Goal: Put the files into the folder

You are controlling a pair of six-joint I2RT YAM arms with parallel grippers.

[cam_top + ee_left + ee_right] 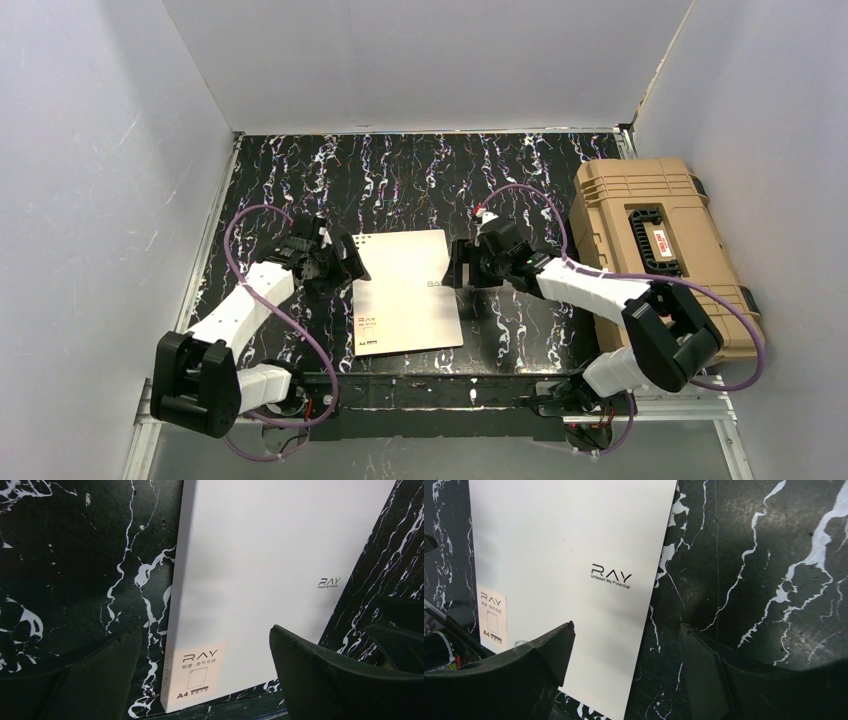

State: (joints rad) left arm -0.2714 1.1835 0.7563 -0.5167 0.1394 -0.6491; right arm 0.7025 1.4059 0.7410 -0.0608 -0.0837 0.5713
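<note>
The folder [404, 290] lies shut and flat on the black marbled table, its beige cover up with small dark "RAY" print. It also shows in the left wrist view [260, 575] and the right wrist view [564, 555]. The files are hidden; no loose sheets show. My left gripper [343, 260] is open at the folder's left edge, its jaws astride the spine [172, 645]. My right gripper [462, 268] is open at the folder's right edge, one finger [551, 650] over the cover and the other over bare table.
A bulky tan plastic case [655, 250] with a black handle stands at the right side of the table. White walls close in the left, back and right. A metal rail [420, 390] runs along the near edge.
</note>
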